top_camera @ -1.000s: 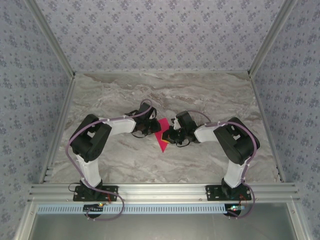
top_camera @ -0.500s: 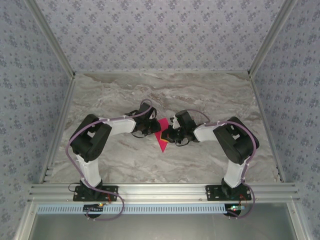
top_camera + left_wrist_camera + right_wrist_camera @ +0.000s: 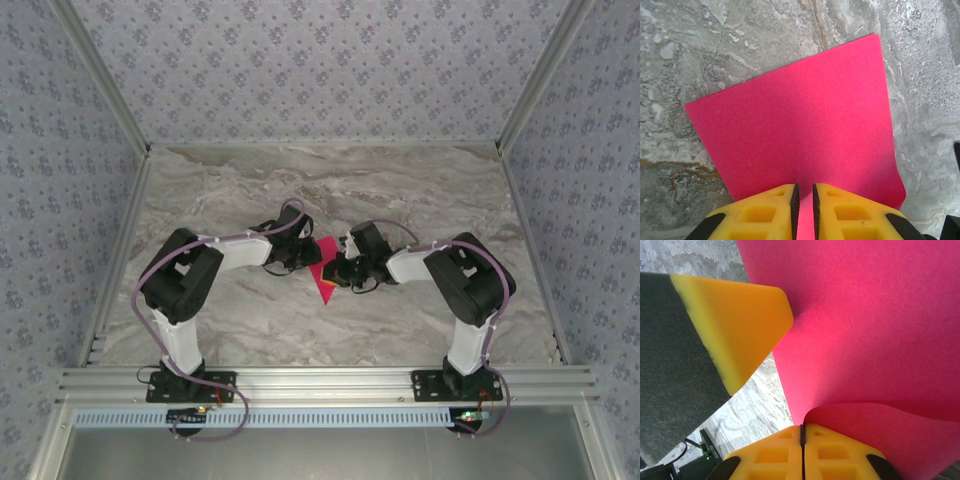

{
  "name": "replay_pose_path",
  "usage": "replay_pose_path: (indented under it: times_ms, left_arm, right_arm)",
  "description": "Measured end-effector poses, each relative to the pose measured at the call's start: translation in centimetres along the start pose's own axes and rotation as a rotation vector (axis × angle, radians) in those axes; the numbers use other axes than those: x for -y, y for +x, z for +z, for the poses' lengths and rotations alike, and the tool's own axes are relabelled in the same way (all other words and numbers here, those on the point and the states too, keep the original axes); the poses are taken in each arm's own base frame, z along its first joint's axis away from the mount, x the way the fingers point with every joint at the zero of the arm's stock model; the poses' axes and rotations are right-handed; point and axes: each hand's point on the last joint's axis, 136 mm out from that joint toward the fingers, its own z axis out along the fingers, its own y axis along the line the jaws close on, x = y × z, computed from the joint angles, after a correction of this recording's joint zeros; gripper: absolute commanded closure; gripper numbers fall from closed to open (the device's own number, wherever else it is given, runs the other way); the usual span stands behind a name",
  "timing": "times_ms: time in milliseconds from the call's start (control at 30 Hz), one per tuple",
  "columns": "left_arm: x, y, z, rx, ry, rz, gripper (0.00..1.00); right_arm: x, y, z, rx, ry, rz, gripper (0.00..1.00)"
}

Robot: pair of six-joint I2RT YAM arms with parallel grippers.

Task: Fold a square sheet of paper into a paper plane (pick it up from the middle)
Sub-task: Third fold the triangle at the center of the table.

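Lying at the middle of the table point(image 3: 420, 190), the pink sheet of paper point(image 3: 325, 278) sat between both grippers. The right gripper point(image 3: 803, 427) was clenched on a curled-up edge of the sheet. The left gripper point(image 3: 804, 186) rested at its left side, jaws almost together; whether they pinched paper could not be told.

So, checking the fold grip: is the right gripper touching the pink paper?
Touching. The right wrist view shows the right gripper shut on a curled-up edge of the square sheet of paper, which runs straight in between its closed jaws.
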Motion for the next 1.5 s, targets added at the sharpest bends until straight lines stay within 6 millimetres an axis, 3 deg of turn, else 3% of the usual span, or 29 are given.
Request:
replay_pose_path:
  times_ms: [1500]
  left_arm:
    - [-0.18,0.06,0.02,-0.002,-0.007,-0.001,0.85]
  right_arm:
    - [-0.18,0.00,0.21,-0.008,-0.015,-0.038,0.94]
